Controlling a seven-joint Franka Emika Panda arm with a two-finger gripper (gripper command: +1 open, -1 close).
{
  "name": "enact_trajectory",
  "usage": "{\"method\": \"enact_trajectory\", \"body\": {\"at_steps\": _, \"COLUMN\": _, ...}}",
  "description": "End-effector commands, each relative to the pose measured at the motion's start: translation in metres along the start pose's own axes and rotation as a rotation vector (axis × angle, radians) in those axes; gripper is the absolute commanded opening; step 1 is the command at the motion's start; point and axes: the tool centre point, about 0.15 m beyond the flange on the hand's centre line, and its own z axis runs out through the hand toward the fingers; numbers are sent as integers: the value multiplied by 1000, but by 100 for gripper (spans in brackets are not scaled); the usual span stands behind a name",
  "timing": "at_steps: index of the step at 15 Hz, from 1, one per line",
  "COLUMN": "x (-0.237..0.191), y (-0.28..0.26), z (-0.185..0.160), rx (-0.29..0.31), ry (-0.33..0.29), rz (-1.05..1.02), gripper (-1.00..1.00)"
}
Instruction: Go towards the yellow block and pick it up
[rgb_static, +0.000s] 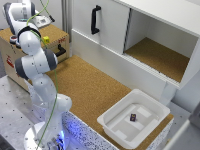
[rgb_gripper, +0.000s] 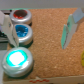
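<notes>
The gripper (rgb_gripper: 39, 27) has its fingers (rgb_gripper: 67, 31) spread apart over cork, holding nothing. Beside one finger sit three round buttons: red (rgb_gripper: 21, 16), blue (rgb_gripper: 22, 33) and a lit green one (rgb_gripper: 16, 59). The yellow block (rgb_static: 46, 39) rests on the cardboard box (rgb_static: 55, 33) close by.

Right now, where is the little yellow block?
The yellow block sits at the exterior view's upper left, on top of the wooden box, just beside the robot's arm and far from the white bin.
</notes>
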Motion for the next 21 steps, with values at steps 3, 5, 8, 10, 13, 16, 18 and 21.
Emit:
{"method": "enact_trajectory", "body": {"at_steps": 3, "x": 42, "y": 80, "z": 44, "rx": 5, "ry": -130, "rz": -35, "gripper": 100}}
{"method": "enact_trajectory", "body": {"at_steps": 5, "x": 47, "y": 96, "z": 54, "rx": 9, "ry": -151, "rz": -21, "gripper": 100}}
{"method": "enact_trajectory", "body": {"at_steps": 8, "x": 51, "y": 131, "z": 65, "rx": 44, "ry": -153, "rz": 45, "gripper": 100}}
{"method": "enact_trajectory", "body": {"at_steps": 10, "x": 52, "y": 150, "z": 68, "rx": 60, "ry": -149, "rz": 71, "gripper": 100}}
{"method": "enact_trajectory", "body": {"at_steps": 13, "x": 50, "y": 159, "z": 69, "rx": 73, "ry": -153, "rz": 85, "gripper": 100}}
{"method": "enact_trajectory", "body": {"at_steps": 16, "x": 41, "y": 153, "z": 74, "rx": 95, "ry": -176, "rz": 75, "gripper": 100}}
{"method": "enact_trajectory", "body": {"at_steps": 18, "x": 32, "y": 141, "z": 73, "rx": 96, "ry": -178, "rz": 61, "gripper": 100}}
{"method": "enact_trajectory", "body": {"at_steps": 21, "x": 17, "y": 129, "z": 76, "rx": 99, "ry": -188, "rz": 64, "gripper": 100}}
